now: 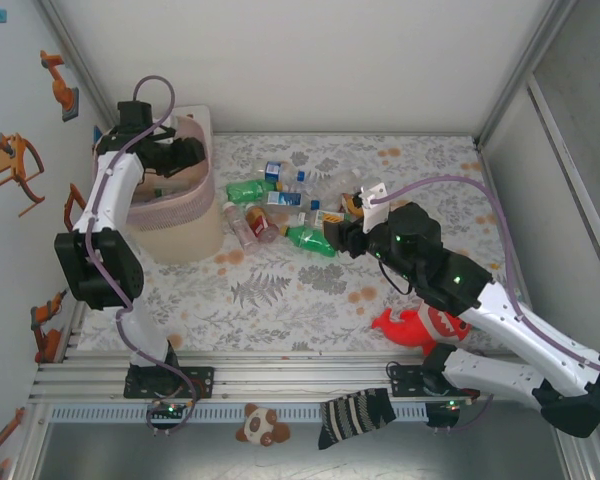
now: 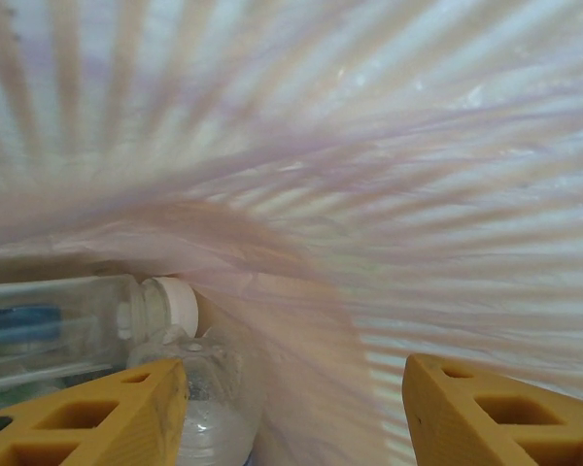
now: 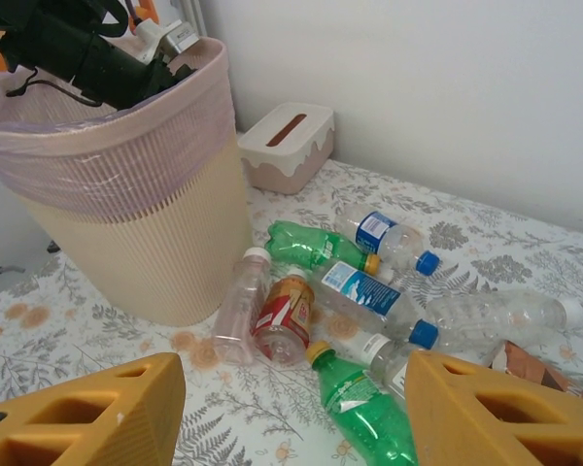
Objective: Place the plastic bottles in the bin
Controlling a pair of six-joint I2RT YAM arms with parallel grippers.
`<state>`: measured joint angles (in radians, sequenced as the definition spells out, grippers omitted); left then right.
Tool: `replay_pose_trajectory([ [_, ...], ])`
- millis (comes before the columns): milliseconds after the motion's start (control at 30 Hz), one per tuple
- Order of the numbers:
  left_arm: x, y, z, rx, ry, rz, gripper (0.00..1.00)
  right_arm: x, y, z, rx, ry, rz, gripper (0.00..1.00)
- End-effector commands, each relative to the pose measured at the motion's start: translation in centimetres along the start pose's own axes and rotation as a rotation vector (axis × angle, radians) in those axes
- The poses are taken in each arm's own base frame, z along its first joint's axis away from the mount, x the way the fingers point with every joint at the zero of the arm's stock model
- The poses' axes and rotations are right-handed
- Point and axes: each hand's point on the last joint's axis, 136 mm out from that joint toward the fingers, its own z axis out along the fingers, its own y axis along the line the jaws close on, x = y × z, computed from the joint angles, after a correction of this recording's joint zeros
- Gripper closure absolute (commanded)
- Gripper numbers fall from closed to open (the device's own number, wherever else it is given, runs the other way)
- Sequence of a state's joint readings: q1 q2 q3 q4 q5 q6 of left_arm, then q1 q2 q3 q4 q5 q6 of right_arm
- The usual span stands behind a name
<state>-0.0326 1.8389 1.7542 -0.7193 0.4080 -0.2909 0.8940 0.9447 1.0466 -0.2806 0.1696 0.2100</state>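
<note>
1. Top view: the bin (image 1: 202, 178) stands upright at far left with the left gripper (image 1: 177, 157) inside its mouth. The bottles (image 1: 280, 205) lie flat just right of it, their axes pointing many ways.
2. Left wrist: the jaws are apart and empty. A clear bottle (image 2: 68, 325) lies sideways, cap pointing right.
3. Right wrist: the right gripper (image 3: 291, 408) is spread and empty above the heap. A green bottle (image 3: 364, 408) points its cap toward the bin.

The left hand (image 2: 291, 393) hangs, fingers (image 2: 97, 417) apart, beside two clear bottles (image 2: 68, 330) in the bin (image 2: 389, 146).
</note>
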Motion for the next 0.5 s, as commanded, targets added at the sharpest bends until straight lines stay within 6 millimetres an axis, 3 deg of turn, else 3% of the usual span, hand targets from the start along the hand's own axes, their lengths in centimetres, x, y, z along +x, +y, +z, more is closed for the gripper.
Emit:
replay_pose_trajectory([
  [0,0.1,-3.8,-0.3,0.15,0.013,0.095,0.4,0.0,-0.1,-0.1,0.013,-0.008,0.007,0.39],
  [167,1.5,-5.4,-1.1,0.219,0.042,0.144,0.41,0.2,0.0,0.3,0.011,0.007,0.007,0.39],
  [233,1.6,-5.2,-1.7,0.195,0.033,0.153,0.41,0.3,0.0,0.4,0.012,0.012,0.007,0.39],
  [467,0.8,-4.3,-6.2,0.057,-0.058,0.171,0.4,1.1,-0.7,1.6,0.074,0.096,0.037,0.41],
])
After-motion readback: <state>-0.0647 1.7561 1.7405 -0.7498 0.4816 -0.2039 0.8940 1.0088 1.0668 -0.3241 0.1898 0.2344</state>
